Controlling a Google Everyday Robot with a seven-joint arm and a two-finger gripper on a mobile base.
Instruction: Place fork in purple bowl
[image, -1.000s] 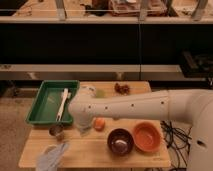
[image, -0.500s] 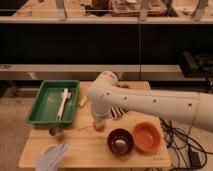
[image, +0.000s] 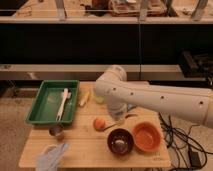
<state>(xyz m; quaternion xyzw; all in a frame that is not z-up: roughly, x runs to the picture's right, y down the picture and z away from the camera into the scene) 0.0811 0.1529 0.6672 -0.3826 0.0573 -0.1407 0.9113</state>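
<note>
- Plainly, the claw (image: 118, 122) hangs well above the middle of the tabletop (image: 90, 150), mostly hidden under the robot's thick white forearm. It is closed most of the way, and it appears to pinch the fork (image: 111, 126) (the contact itself is hidden by the wrist).
- The fork shows only as a thin dark sliver slanting out below the wrist. It sits just beside the small orange fruit (image: 100, 122) and just up and left of the purple bowl (image: 121, 141). I cannot tell whether its tip touches the wood or clears it.
- I judge the fork light, stiff and slick, since bare metal gives the pads little to bite on. A hold near the middle of the handle would keep it from swinging; a hold near one end would let it pivot and slip.
- The bowl is round, dark and glossy inside, and touches or nearly touches the orange bowl (image: 146, 136) on its right.
- The white utensil (image: 62, 102) in the green tray (image: 35, 107) is not the one wanted.
- A hard, thin fork may clatter or bounce off the glossy inside if let go from high up.
</note>
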